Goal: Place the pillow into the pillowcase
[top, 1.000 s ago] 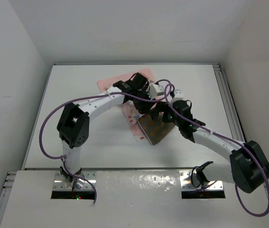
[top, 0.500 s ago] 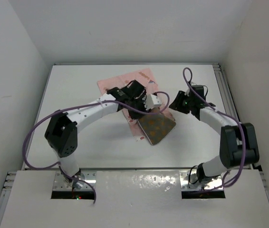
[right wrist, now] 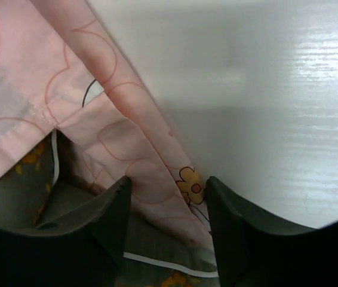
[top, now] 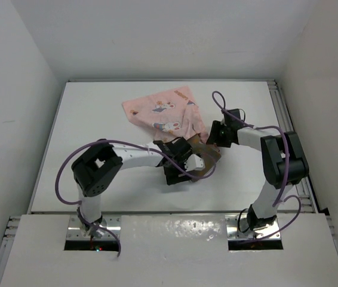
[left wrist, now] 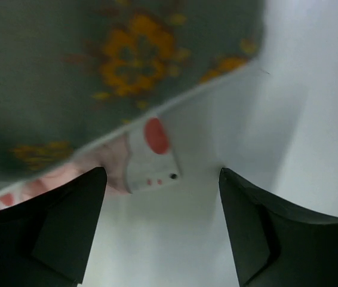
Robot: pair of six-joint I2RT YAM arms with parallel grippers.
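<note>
Since the earlier overhead view, the left tool (top: pixel 184 167) has been carried from the pillow's far side to its near edge, and the right tool (top: pixel 215 135) has been brought in to the pillow's right corner.

The pillow (top: pixel 209 156) lies on the table (top: pixel 97 119). Its far part is overlapped by the pillowcase (top: pixel 166 113), most of which is spread beyond the pillow.

The left tool stands wide open with nothing held; only bare table and a small printed corner of the pillowcase are seen between its jaws. The right tool is partly open and set astride the pillowcase hem at the pillow's corner. No pinch on the cloth is evident.

The step is judged to be feeding the pillow into the mouth of the case. It would be done best if only the upper layer of the hem were gripped and lifted clear of the pillow. The pillow's near edge would then be pushed squarely, so that neither corner snags.

Much of the pillow is hidden beneath both arms in the overhead view, so how far it has entered cannot be judged. Whether one layer or two lies between the right jaws cannot be told. The left wrist view is blurred.
</note>
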